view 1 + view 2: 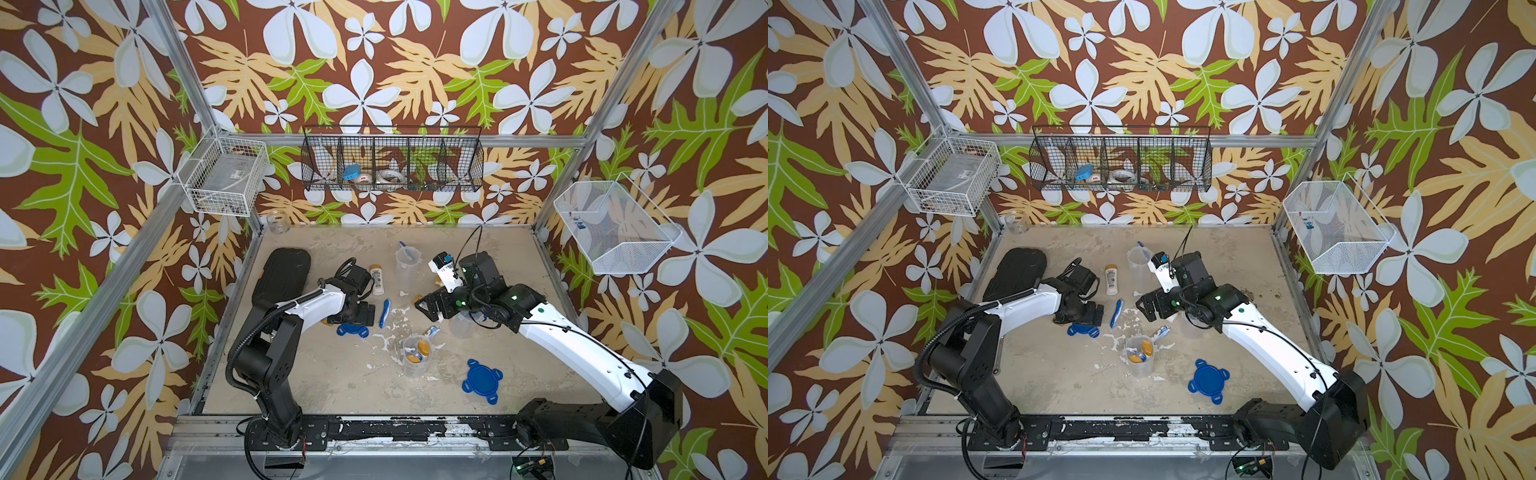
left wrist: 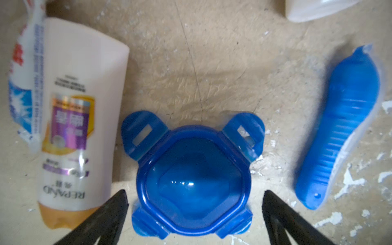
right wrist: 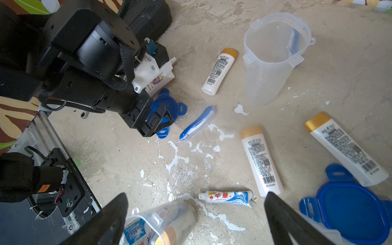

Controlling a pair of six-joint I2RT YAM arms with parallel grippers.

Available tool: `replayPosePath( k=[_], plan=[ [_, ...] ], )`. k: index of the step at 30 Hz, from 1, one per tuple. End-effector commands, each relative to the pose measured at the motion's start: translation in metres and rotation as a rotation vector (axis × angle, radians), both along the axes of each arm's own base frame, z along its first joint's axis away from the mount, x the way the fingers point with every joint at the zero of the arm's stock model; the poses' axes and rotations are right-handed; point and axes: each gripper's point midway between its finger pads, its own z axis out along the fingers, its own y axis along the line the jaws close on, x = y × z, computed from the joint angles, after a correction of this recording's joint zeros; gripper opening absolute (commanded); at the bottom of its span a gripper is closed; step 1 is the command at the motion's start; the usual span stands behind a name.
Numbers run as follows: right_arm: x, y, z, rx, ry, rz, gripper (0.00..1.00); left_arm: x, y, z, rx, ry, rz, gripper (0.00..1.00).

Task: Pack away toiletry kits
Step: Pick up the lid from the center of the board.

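Bounding the table (image 1: 316,386) are patterned walls on 3 sides and a black rail (image 1: 374,428) at the front. Open surface lies along the front between the 2 arm bases and in the far right corner. Surface: beige, scuffed, flecked with white chips. Back wall: 1 black wire basket (image 1: 473,166).

Kit items, all mid-table:
- far cup (image 1: 405,270), upright, toothbrush inside
- near cup (image 1: 417,361), upright, holding gold-capped bottles
- third cup (image 1: 462,326), partly hidden under the right arm
- loose lid (image 1: 482,380), flat, front right, well apart from the cups
- bottle (image 1: 377,280), toothbrush (image 1: 385,312) and toothpaste tube (image 1: 432,331), lying loose between the arms
- second bottle (image 3: 261,161), flat, near the right arm's fingers

Other items: black case (image 1: 282,276), far left; glass jar (image 1: 277,221), far left corner.

Left arm: reaching to centre, wrist bent downward. The left gripper (image 2: 195,197) has its jaws spread wide on either side of a lid (image 2: 193,180) that lies flat; it holds nothing. Right arm: elbow raised, reaching in from the front right. The right gripper (image 1: 427,309) points toward centre, jaws wide apart and empty.
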Motion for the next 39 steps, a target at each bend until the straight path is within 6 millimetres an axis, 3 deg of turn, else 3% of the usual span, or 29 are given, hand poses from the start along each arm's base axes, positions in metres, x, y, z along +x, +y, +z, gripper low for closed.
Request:
replayPosePath(
  k=[1, 11, 15, 27, 39],
  plan=[
    [0.000, -0.001, 0.004, 0.009, -0.006, -0.012, 1.00, 0.011, -0.005, -0.001, -0.012, -0.021, 0.007, 1.00],
    [0.003, -0.004, 0.004, 0.009, -0.013, -0.029, 1.00, 0.008, -0.005, -0.022, -0.007, 0.010, 0.009, 0.99],
    [0.003, -0.006, 0.004, 0.010, -0.015, -0.032, 1.00, 0.004, -0.005, -0.024, -0.015, 0.024, 0.006, 0.94],
    [0.006, -0.009, 0.006, 0.020, -0.025, -0.043, 1.00, -0.016, -0.001, -0.025, -0.015, 0.060, -0.031, 0.95],
    [0.005, -0.016, 0.012, 0.011, -0.047, -0.062, 1.00, -0.019, 0.007, -0.034, 0.027, 0.071, -0.020, 0.79]
  ],
)
